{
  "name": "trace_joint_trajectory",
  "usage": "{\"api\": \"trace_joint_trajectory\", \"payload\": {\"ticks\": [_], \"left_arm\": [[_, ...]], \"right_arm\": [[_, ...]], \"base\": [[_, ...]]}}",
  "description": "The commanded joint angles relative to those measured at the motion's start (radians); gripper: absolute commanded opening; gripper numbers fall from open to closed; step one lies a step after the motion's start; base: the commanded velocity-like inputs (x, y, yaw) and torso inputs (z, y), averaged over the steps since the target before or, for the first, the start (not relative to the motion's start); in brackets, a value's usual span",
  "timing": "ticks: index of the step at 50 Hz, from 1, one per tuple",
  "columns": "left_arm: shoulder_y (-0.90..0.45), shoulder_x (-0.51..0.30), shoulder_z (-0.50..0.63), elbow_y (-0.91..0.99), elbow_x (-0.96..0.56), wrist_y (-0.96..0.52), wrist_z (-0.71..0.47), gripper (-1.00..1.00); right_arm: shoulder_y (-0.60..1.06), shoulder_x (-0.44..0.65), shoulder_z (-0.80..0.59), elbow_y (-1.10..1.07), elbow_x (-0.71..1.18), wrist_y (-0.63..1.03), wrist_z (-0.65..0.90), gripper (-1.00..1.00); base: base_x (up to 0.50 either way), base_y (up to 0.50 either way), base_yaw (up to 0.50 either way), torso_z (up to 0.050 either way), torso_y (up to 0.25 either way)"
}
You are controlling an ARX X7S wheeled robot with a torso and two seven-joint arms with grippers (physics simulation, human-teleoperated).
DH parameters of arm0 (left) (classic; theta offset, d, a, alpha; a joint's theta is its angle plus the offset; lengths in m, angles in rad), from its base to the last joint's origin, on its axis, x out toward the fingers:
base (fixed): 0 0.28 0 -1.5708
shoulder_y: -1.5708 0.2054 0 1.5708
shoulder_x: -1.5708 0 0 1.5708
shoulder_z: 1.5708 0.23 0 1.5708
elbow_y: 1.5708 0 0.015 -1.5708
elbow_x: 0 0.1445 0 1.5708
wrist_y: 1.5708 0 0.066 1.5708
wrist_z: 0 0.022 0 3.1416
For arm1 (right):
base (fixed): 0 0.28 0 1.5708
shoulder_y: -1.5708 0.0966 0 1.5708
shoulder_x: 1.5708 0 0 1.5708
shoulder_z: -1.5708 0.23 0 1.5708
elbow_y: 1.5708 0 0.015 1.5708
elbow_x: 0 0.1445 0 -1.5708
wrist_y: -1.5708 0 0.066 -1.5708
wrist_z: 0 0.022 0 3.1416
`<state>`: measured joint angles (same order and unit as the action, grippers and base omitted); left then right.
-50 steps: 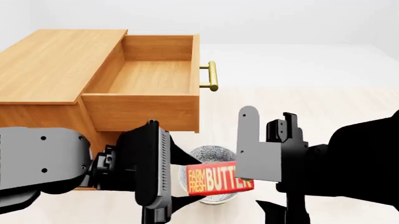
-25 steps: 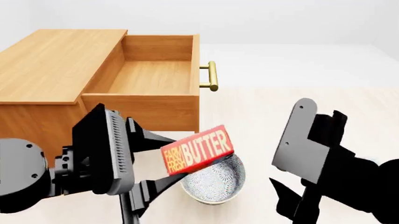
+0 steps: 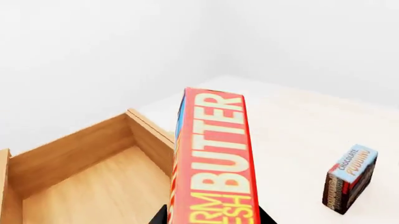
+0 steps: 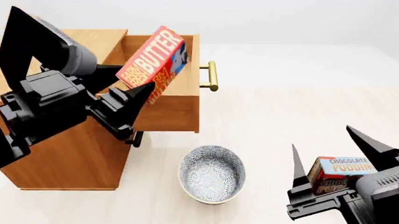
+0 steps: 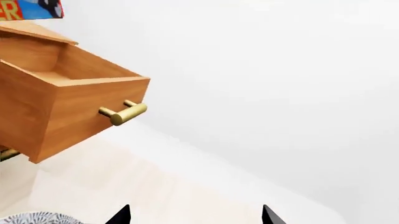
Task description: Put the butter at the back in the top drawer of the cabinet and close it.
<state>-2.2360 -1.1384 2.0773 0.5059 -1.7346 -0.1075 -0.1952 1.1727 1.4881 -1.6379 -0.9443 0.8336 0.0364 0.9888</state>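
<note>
The robot's left arm [image 4: 44, 98] is built of matte black, blocky housings with sharply faceted edges, joined to a rounded grey cylindrical link [image 4: 72, 51] near the top of the head view. Its left end effector [image 4: 134, 95] ends in flat black fingers that taper to points. At the lower right of the same view, the right end effector [image 4: 330, 161] shows two slim black fingers, each a tall narrow spike, rising from a black angular base with a grey panel [image 4: 383, 184] set beside it. In the right wrist view only the two dark fingertips [image 5: 121, 215] show, as small black triangles. No cables or markings can be made out.
</note>
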Motion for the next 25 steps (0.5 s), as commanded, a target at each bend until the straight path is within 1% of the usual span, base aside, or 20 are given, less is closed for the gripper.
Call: {"api": "trace_joint_trajectory", "payload": {"ticks": [1, 5, 7, 10, 16, 25], "left_arm": [[-0.113, 0.181, -0.225, -0.314, -0.291, -0.255, -0.125, -1.0], [-0.109, 0.304, -0.268, -0.547, -0.342, -0.385, -0.101, -1.0], [-0.111, 0.369, -0.281, -0.661, -0.344, -0.447, -0.089, -1.0], [-0.107, 0.441, -0.299, -0.788, -0.343, -0.511, -0.065, -1.0], [-0.063, 0.583, -0.289, -1.023, -0.312, -0.543, 0.005, -1.0], [0.032, 0.803, -0.238, -1.394, -0.25, -0.569, 0.2, -1.0]], "right_arm": [[-0.188, 0.037, -0.133, 0.015, -0.291, -0.327, 0.196, 1.0], [-0.188, 0.035, -0.132, 0.015, -0.29, -0.321, 0.207, 1.0], [-0.188, 0.037, -0.131, 0.011, -0.292, -0.317, 0.212, 1.0], [-0.19, 0.041, -0.132, 0.007, -0.3, -0.314, 0.221, 1.0], [-0.197, 0.041, -0.137, 0.009, -0.308, -0.317, 0.222, 1.0], [-0.211, 0.054, -0.148, 0.019, -0.33, -0.351, 0.227, 1.0]], "base": [[0.0, 0.0, 0.0, 0.0, 0.0], [0.0, 0.0, 0.0, 0.0, 0.0], [0.0, 0.0, 0.0, 0.0, 0.0], [0.0, 0.0, 0.0, 0.0, 0.003], [0.0, 0.0, 0.0, 0.0, 0.002], [0.0, 0.0, 0.0, 0.001, 0.001]]}}
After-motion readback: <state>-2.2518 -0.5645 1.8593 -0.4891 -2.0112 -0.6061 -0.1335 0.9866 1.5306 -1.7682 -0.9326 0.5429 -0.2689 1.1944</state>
